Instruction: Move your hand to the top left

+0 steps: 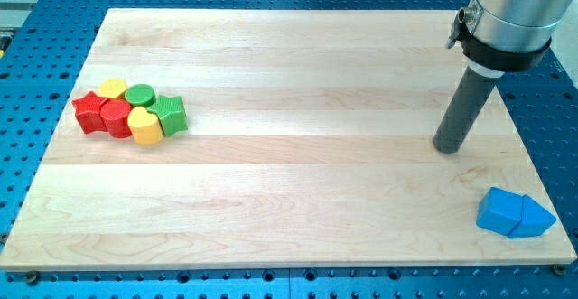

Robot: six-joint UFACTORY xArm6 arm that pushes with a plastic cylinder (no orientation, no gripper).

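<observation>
Your tip (447, 148) rests on the wooden board (289, 200) at the view's right, above the blue blocks (513, 213). The board's top-left corner lies well apart; a red, yellow and green cluster (131, 114) sits left.

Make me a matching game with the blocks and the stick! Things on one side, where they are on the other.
Things:
1. my tip
2. blue blocks
3. green star block
4. red star block

Places:
A. the view's bottom right corner of the board
B. the view's left end of the cluster
C. the view's right part of the board, above the blue pair, touching no block
D. the view's right end of the cluster

Pairs: 1-C, 2-A, 3-D, 4-B
</observation>
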